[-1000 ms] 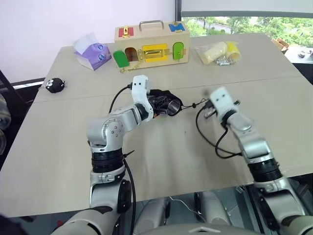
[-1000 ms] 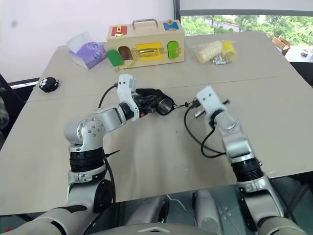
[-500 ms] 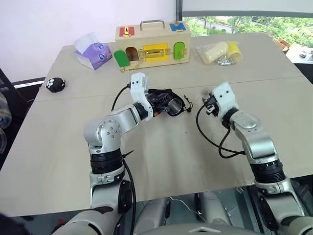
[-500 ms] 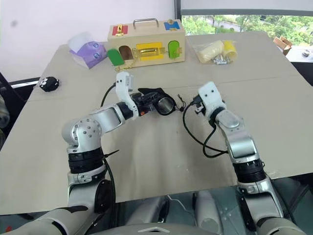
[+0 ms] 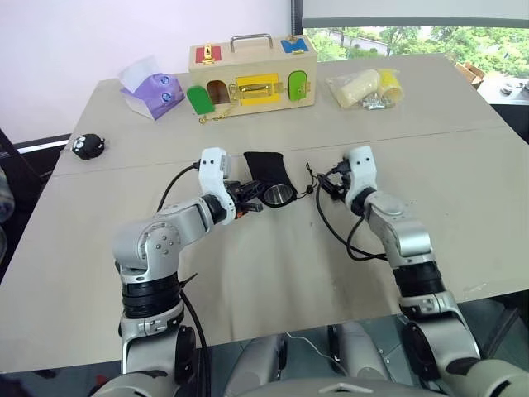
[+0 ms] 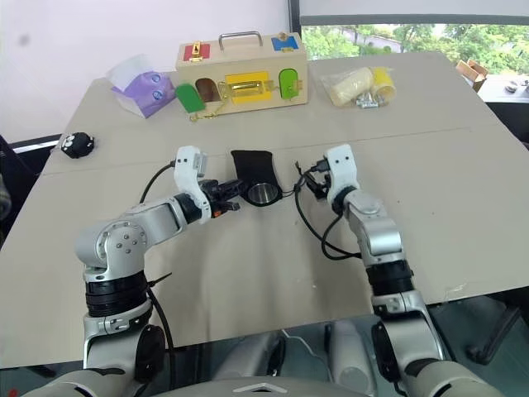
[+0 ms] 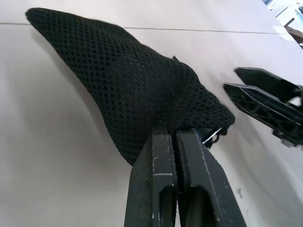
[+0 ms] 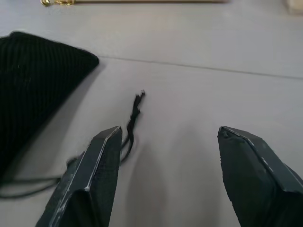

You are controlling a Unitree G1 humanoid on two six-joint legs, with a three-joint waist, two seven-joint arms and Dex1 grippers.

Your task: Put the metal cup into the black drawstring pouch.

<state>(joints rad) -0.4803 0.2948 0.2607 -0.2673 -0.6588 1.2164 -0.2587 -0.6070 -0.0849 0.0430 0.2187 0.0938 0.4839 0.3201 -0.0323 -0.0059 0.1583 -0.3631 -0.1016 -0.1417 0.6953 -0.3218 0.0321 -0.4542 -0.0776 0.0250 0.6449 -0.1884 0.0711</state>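
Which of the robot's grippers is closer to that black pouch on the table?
The left gripper. It is shut on the edge of the black drawstring pouch, by the opening where the metal cup sits. The right gripper is open, off to the pouch's right near its cord.

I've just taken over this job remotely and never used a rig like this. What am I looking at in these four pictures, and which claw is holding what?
It is a two-armed humanoid robot at a table. The two wide pictures come from cameras in its head, looking down over both arms; its left arm appears on the left. The two close-ups come from a camera on each wrist, looking along that claw's fingers.

The left claw is shut on the rim of the black drawstring pouch. The metal cup sits in the pouch's mouth, its shiny rim showing. The right claw is open and holds nothing; the pouch's cord lies on the table just before it.

Farther back are a wooden latch box, a purple tissue pack, a bag of yellow items and a small black toy.
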